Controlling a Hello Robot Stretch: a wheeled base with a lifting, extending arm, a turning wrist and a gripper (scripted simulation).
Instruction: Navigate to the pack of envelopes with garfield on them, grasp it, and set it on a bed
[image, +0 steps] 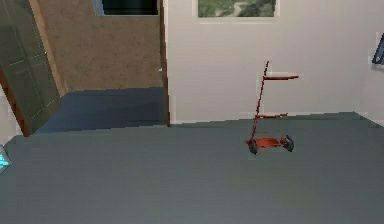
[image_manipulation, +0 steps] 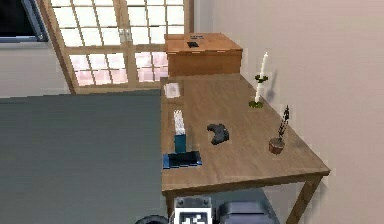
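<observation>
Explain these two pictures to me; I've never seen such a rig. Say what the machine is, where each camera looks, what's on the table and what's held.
It is a wheeled robot with one arm and a two-finger gripper, in a simulated house. The forward view looks ahead from the robot: grey floor, a white wall, a red scooter and a doorway. The arm side view looks toward the side where the arm reaches. There a wooden table carries a candle, a dark game controller, a small pot with a twig, a flat blue item and a white box; a wooden chest shows beyond them. The gripper just peeks in at the bottom edge; I cannot tell whether it holds anything.
</observation>
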